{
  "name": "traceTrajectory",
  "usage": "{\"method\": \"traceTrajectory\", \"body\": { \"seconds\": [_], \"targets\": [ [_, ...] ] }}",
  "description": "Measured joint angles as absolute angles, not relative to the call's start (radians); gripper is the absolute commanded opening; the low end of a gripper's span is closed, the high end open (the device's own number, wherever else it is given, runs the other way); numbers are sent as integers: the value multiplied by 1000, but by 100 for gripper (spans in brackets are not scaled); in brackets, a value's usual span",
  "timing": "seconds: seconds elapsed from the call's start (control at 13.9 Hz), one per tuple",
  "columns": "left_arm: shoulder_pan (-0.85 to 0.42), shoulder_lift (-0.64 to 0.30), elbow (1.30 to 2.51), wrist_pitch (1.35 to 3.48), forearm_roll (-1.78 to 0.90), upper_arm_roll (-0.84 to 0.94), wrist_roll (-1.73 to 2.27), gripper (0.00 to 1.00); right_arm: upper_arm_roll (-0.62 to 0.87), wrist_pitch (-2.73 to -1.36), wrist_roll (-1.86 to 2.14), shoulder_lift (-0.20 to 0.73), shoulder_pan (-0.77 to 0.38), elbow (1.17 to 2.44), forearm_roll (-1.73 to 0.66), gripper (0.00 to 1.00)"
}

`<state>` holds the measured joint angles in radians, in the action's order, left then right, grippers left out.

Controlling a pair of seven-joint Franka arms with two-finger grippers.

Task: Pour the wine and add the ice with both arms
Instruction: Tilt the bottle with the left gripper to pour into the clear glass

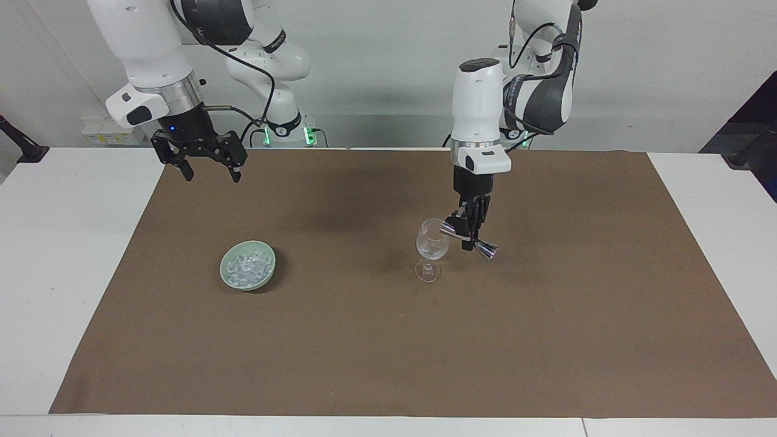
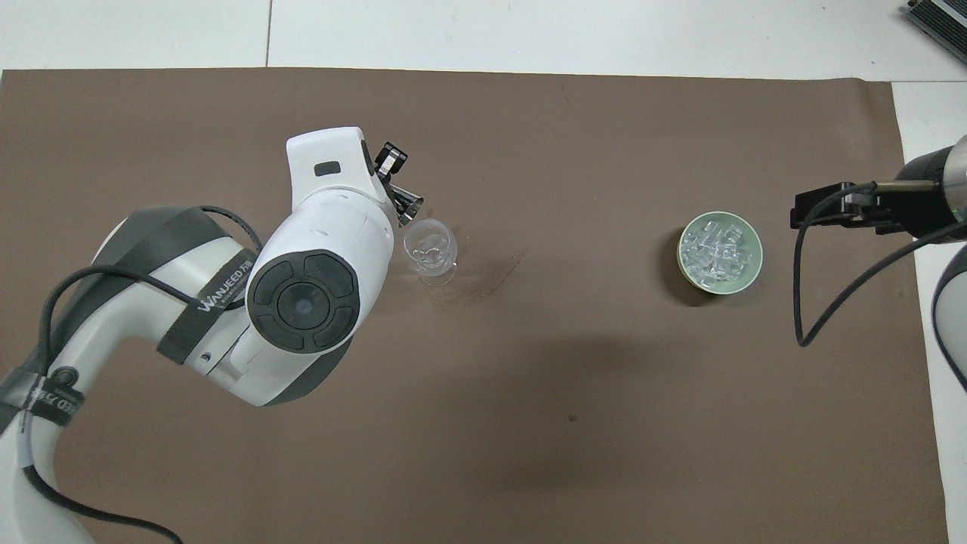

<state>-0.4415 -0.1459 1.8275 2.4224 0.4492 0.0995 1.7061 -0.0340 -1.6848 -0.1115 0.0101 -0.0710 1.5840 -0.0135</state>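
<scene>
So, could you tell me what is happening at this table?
The left gripper holds a small metal measuring cup tipped at the rim of the wine glass, as if pouring. The right gripper waits open in the air, above the mat's edge. The ice sits in its green dish.

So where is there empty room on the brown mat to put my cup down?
Lots of bare brown mat lies between the green dish of ice and the wine glass. It is crowded only at the glass, where the left gripper holds a metal jigger.
</scene>
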Motion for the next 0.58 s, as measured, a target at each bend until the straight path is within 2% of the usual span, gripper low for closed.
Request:
{"method": "traceTrajectory", "body": {
  "seconds": [0.58],
  "targets": [
    [-441,-160,1818,2422,472,99,1706,0,-34,-1685,-112,10,-71,1584,-14,100]
  ]
}}
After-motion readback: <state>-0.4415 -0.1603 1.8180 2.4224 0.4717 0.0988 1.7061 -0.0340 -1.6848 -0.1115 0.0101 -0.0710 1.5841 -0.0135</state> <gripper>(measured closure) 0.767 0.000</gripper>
